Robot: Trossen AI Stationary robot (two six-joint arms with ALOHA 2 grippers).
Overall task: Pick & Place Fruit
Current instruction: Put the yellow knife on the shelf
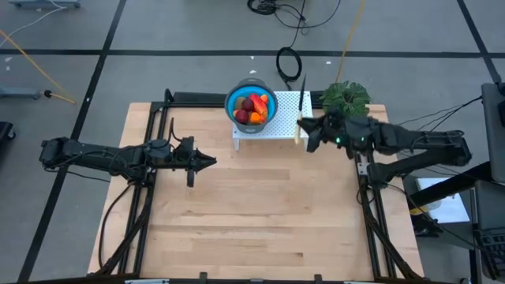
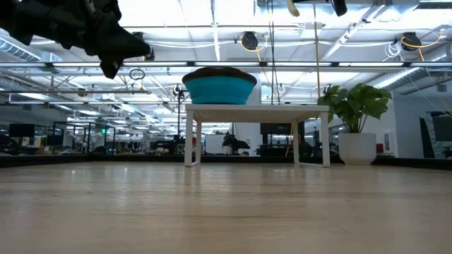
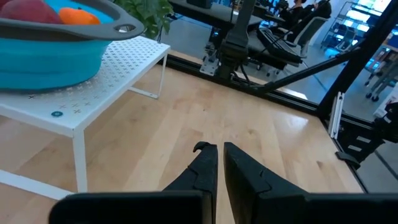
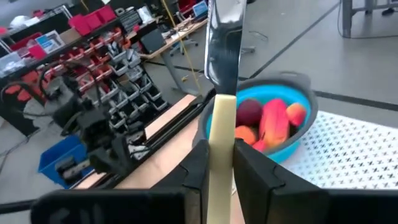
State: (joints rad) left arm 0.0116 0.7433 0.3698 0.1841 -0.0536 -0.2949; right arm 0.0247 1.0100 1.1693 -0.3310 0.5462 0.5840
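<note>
- I see the fruit piled in a round blue bowl with a grey rim: dark red round pieces, an oblong red-yellow one, small orange ones.
- The bowl sits on a small white perforated stand at the far edge of the pale wooden desk.
- The right hand is just beside the stand's right end, near the leafy green plant in a white pot.
- Its fingers are clamped on the pale yellow handle of a slim knife; in the right wrist view the shiny blade stands up in front of the bowl.
- In that view the fruit lies just beyond the blade, inside the bowl.
- The left hand hangs above bare desk, left of centre, pointing toward the middle, well apart from the stand.
- Its fingers are nearly together, only a thin gap between them, and hold nothing.
- In the low view the left hand is well above the desk surface, about level with the bowl.
- Black cable coil lies on the grey floor behind the desk.
</note>
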